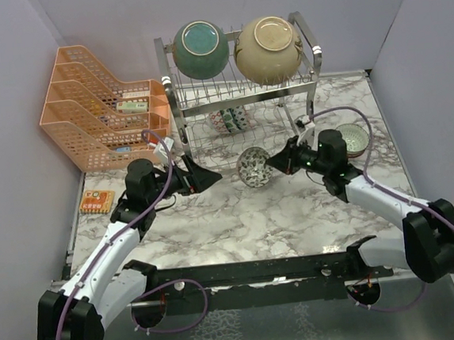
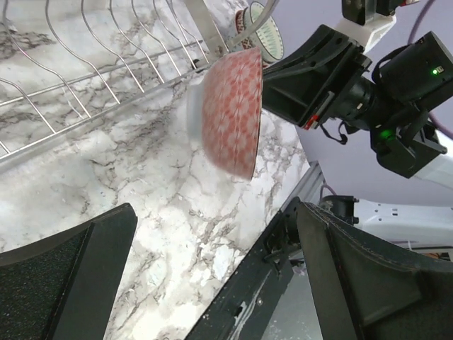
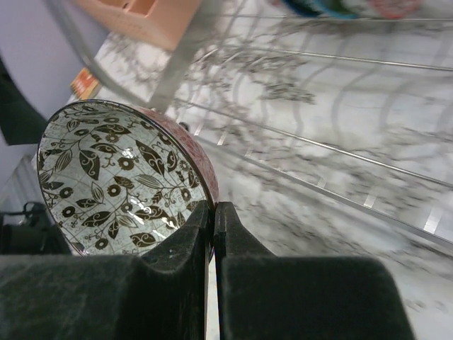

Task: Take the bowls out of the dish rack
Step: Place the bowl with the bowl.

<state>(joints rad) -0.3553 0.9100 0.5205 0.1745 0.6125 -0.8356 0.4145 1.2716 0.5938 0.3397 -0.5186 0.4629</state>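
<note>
Your right end effector (image 3: 212,212) is pressed together on the rim of a small red-patterned bowl (image 1: 253,168), held on edge just near of the dish rack (image 1: 173,79), above the desk (image 1: 239,217). Your left end effector (image 1: 204,176) stands spread and empty just left of it. I'd swing the bowl right, clear of the rack leg, level it, and release only once its foot rests on the desk. Count: one held bowl, one small bowl on the desk (image 1: 353,139) to the right, a teal bowl (image 1: 200,49) and a cream bowl (image 1: 266,49) on the top tier, and at least two small bowls below (image 1: 231,120).
</note>
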